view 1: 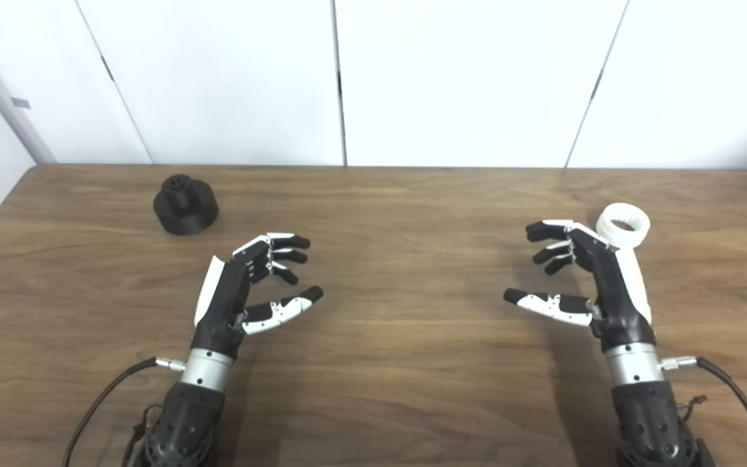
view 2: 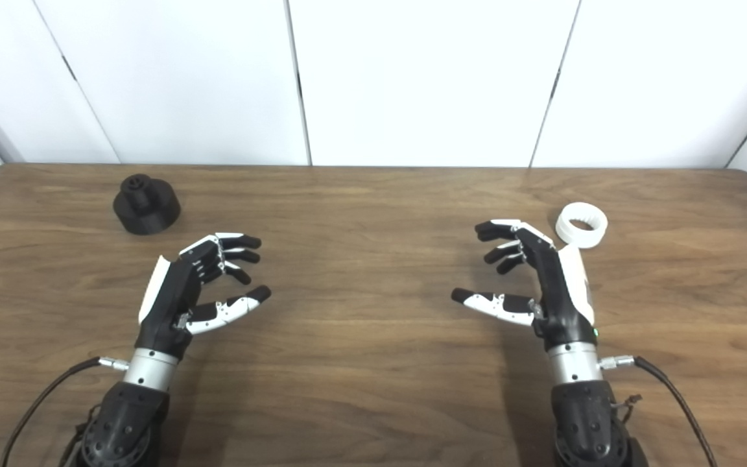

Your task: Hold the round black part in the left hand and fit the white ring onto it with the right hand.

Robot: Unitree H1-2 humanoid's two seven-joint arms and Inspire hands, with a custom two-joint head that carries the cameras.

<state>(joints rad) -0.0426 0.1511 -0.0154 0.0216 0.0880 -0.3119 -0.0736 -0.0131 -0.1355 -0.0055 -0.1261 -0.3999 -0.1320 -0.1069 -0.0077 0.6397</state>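
Forearms of mine rise from the near edge of the wooden table (view 1: 386, 363), one on each side, each trailing a dark cable. My left hand (view 1: 244, 288) hovers over the wood with fingers loosely curled and thumb held apart from them, holding nothing. My right hand (view 2: 532, 282) mirrors it, fingers bent inward, thumb stretched toward the middle, also empty and touching no object.

Farther out lie two parts, one of each. One white ring (view 2: 581, 224) lies flat on the table just beyond and to the right of my right hand, very close to its back. One round black part (view 1: 185, 204) stands upright toward the far left, its narrow stub on top, apart from my left fingers. Behind the table are white wall panels (view 1: 464, 78).
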